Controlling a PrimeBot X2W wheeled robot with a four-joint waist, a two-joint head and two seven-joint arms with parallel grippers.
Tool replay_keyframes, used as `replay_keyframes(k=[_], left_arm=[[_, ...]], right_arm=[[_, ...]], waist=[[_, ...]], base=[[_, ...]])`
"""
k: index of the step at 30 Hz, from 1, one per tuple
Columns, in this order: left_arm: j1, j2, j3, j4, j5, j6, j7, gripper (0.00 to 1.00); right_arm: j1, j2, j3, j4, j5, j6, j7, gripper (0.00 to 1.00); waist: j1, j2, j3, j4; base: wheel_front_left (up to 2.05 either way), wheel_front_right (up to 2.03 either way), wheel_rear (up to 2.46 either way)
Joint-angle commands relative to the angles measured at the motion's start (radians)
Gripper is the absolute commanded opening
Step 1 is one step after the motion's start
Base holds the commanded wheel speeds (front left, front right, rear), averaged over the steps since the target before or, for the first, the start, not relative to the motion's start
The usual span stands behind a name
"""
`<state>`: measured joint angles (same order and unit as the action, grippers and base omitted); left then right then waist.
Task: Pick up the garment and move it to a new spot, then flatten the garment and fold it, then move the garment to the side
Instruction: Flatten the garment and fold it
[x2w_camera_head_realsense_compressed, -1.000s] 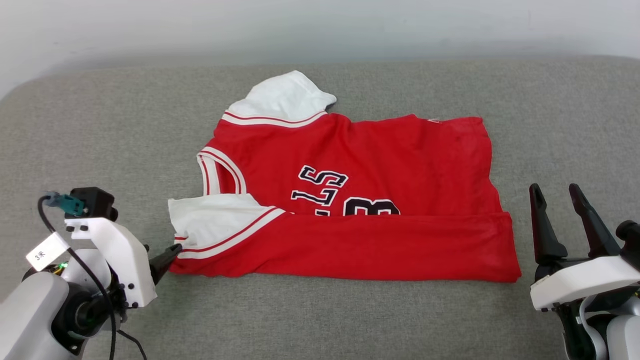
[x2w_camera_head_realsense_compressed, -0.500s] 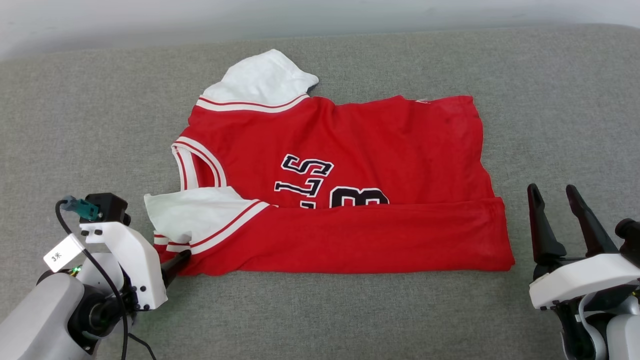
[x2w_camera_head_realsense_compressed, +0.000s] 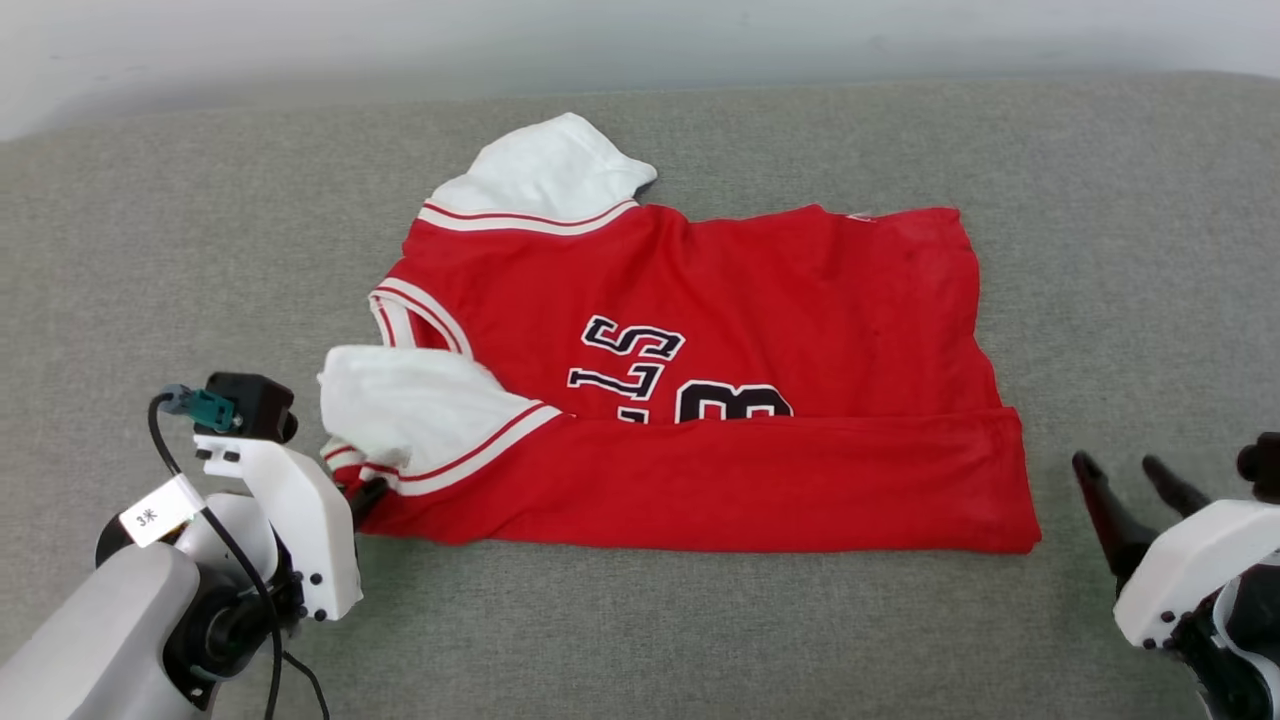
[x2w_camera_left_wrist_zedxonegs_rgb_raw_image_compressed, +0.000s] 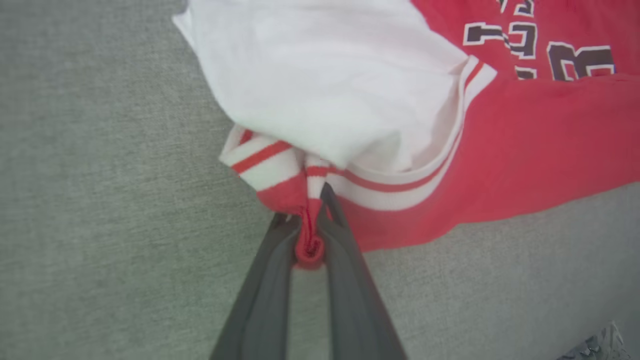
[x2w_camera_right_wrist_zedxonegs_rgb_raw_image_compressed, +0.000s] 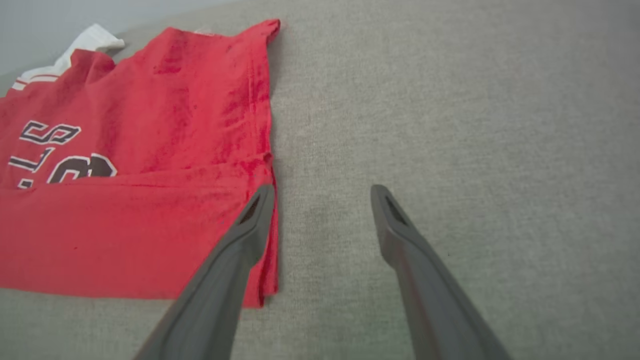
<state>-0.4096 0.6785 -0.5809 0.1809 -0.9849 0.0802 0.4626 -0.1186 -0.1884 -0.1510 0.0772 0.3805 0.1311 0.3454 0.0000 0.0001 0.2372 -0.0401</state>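
Observation:
The garment (x2w_camera_head_realsense_compressed: 760, 310), a red jersey with white sleeves and black lettering, lies on the grey surface with its near edge folded over the chest print. My left gripper (x2w_camera_head_realsense_compressed: 362, 497) is shut on the garment's near left corner, at the striped sleeve trim. In the left wrist view the two fingers pinch a bunch of red fabric (x2w_camera_left_wrist_zedxonegs_rgb_raw_image_compressed: 310, 245) under the white sleeve (x2w_camera_left_wrist_zedxonegs_rgb_raw_image_compressed: 320, 80). My right gripper (x2w_camera_head_realsense_compressed: 1125, 478) stands open just right of the garment's near right corner. The right wrist view has its left finger (x2w_camera_right_wrist_zedxonegs_rgb_raw_image_compressed: 252, 220) over the red hem (x2w_camera_right_wrist_zedxonegs_rgb_raw_image_compressed: 150, 240).
The grey padded surface (x2w_camera_head_realsense_compressed: 650, 630) stretches all around the garment. A pale wall (x2w_camera_head_realsense_compressed: 640, 40) runs along its far edge. The far white sleeve (x2w_camera_head_realsense_compressed: 550, 165) lies at the garment's back left.
My left gripper has shut on the garment's near left corner, and the near white sleeve has bunched up. My right gripper has dropped lower and tilted. The head view has shifted.

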Motion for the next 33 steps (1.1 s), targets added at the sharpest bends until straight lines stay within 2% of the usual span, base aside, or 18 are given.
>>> replay_keyframes(k=[1,4,8,17,18,20,26,33], left_arm=[[0.012,0.003,0.001,-0.015,0.004,0.007,-0.005,0.00],[0.017,0.016,0.003,-0.062,0.015,0.019,-0.009,0.00],[0.017,0.026,0.004,-0.115,0.023,0.030,-0.008,0.00],[0.014,0.031,0.008,-0.163,0.032,0.038,-0.020,0.00],[0.015,0.031,0.009,-0.166,0.032,0.041,-0.022,0.00],[0.016,0.031,0.009,-0.169,0.034,0.044,-0.025,0.00],[0.018,0.033,0.014,-0.178,0.046,0.043,-0.050,0.00],[0.085,0.049,0.018,-0.213,0.035,0.064,-0.074,0.00]], right_arm=[[0.007,-0.013,0.009,0.005,0.011,-0.001,0.040,1.00],[0.018,-0.044,0.037,-0.002,0.052,-0.001,0.175,1.00],[0.004,-0.052,0.075,-0.019,0.092,-0.001,0.288,1.00],[-0.047,-0.042,0.170,0.054,0.100,-0.001,0.367,1.00],[-0.047,-0.039,0.183,0.065,0.100,-0.001,0.379,0.78],[-0.055,-0.028,0.203,0.075,0.111,0.000,0.392,0.00],[-0.092,-0.058,0.204,0.056,0.100,-0.001,0.376,0.00],[-0.066,-0.079,0.207,-0.004,0.108,-0.001,0.374,0.00]], waist=[[0.0000,-0.0001,-0.003,0.005],[0.0000,-0.0001,-0.001,0.017],[0.0000,-0.0001,0.021,0.032],[0.0000,-0.0001,0.066,0.045],[0.0000,-0.0001,0.069,0.046],[0.0000,-0.0001,0.075,0.047],[0.0000,-0.0001,0.071,0.051],[0.0000,-0.0001,-0.003,0.046]], base=[[0.00,0.00,0.00],[0.00,0.00,0.00],[0.00,0.00,0.00],[0.00,0.00,0.00],[0.00,0.00,0.00],[0.00,0.00,0.00],[0.00,0.00,0.00],[0.00,0.00,0.00]])
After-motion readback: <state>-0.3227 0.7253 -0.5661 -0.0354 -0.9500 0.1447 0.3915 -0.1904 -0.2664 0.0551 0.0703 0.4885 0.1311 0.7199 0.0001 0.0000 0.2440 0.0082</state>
